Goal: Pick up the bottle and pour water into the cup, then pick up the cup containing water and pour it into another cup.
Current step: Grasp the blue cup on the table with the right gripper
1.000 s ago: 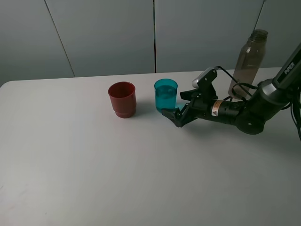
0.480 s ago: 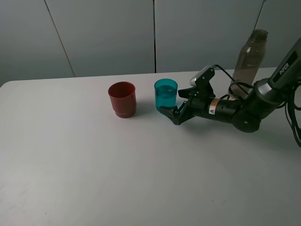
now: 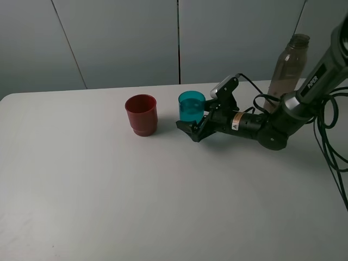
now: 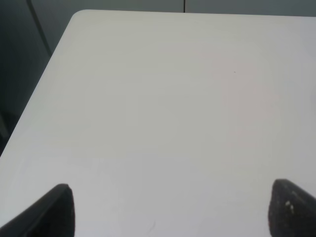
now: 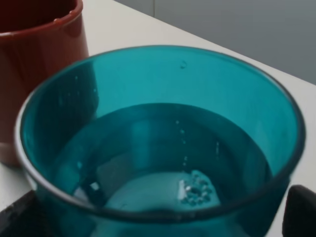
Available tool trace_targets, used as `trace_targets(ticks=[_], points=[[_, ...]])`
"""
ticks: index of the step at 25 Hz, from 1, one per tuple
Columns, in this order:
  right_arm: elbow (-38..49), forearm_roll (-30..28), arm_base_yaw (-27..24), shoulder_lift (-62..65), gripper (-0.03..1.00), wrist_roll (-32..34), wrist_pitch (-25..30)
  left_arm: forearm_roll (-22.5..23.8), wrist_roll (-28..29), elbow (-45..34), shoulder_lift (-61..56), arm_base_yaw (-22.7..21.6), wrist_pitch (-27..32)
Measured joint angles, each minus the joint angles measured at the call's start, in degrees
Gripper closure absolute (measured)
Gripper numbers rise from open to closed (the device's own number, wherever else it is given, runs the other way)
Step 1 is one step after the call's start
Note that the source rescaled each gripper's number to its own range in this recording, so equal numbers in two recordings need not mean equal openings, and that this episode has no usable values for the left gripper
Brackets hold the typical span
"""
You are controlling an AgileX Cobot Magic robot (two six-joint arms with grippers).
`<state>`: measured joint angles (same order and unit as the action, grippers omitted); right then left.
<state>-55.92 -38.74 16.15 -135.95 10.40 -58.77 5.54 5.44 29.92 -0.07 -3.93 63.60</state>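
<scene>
The cup (image 3: 191,105), a teal tumbler with water in it, stands upright mid-table and fills the right wrist view (image 5: 158,143). My right gripper (image 3: 194,122) lies low and open, one finger on each side of the cup's lower part (image 5: 158,224); whether the fingers touch it does not show. Another cup (image 3: 141,114), dark red, stands just left of the teal one (image 5: 39,44). At the back right the bottle (image 3: 288,64) stands upright, behind my right arm. My left gripper (image 4: 173,217) is open over bare table, with only its two fingertips (image 4: 54,212) showing.
The white table (image 3: 109,196) has its back edge against a grey wall. Black cables (image 3: 329,147) hang along the right side near the arm. In the left wrist view a rounded table corner (image 4: 79,17) shows.
My right gripper has slid left along the table toward the teal cup, and its open fingers now sit on either side of it. Both cups and the bottle have not moved.
</scene>
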Motion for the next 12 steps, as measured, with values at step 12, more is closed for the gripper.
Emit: trace_targets(ticks=[12], points=[[-1.7,1.9,0.7,-0.2,-0.03,0.0,1.7,0.0,0.0,0.0,0.0,0.0,0.0]])
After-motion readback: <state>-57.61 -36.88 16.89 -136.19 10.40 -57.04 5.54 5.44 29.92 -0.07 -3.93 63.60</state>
